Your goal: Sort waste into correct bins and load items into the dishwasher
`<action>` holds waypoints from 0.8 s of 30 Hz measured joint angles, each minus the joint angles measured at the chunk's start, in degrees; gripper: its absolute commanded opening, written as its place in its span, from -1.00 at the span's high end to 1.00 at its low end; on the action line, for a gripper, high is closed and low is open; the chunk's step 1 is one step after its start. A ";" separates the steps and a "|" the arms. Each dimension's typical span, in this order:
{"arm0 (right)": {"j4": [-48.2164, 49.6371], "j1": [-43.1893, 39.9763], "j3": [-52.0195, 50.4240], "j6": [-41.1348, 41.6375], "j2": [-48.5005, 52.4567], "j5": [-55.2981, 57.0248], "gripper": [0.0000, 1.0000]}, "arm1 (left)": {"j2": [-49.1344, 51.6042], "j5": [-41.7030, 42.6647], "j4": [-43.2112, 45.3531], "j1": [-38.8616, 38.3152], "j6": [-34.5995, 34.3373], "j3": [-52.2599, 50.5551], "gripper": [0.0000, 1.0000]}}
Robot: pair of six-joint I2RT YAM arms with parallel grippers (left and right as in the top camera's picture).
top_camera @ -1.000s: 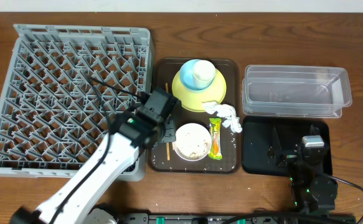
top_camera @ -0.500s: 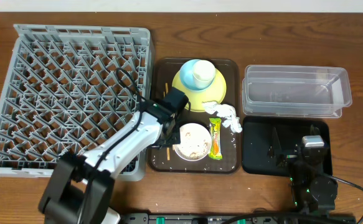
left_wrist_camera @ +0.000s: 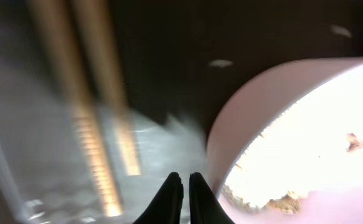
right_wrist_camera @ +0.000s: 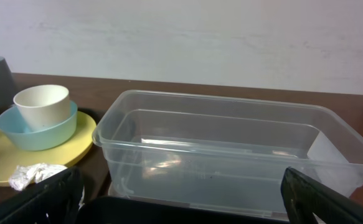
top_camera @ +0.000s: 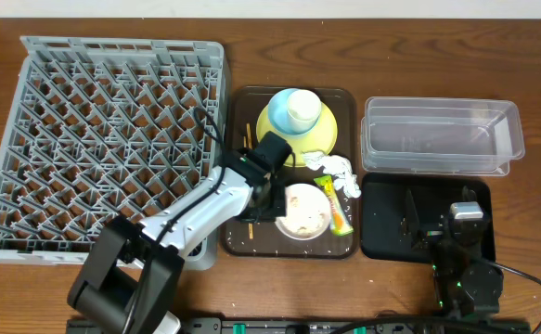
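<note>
On the serving tray (top_camera: pixel 238 239), toward its left edge, we've got the left gripper (left_wrist_camera: pixel 182 182) pinched shut, empty, just beside the white bowl (left_wrist_camera: pixel 293 124); the right gripper (top_camera: pixel 426 230) gapes wide, holding nothing.

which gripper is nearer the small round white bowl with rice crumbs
Left. The left gripper sits shut at the rim of the white bowl; the right gripper hangs open over the shallow black tray.
</note>
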 measured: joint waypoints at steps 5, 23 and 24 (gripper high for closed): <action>0.00 0.00 0.00 0.00 0.00 0.00 -0.98 | -0.02 2.19 2.80 -2.91 1.62 0.00 0.81; 0.00 0.00 0.00 0.00 0.00 0.00 -0.98 | -0.04 -16.33 1.55 0.28 4.07 0.00 0.66; 0.00 0.00 0.00 0.00 0.00 0.00 -0.98 | -0.04 -17.70 1.68 0.31 4.04 0.00 0.66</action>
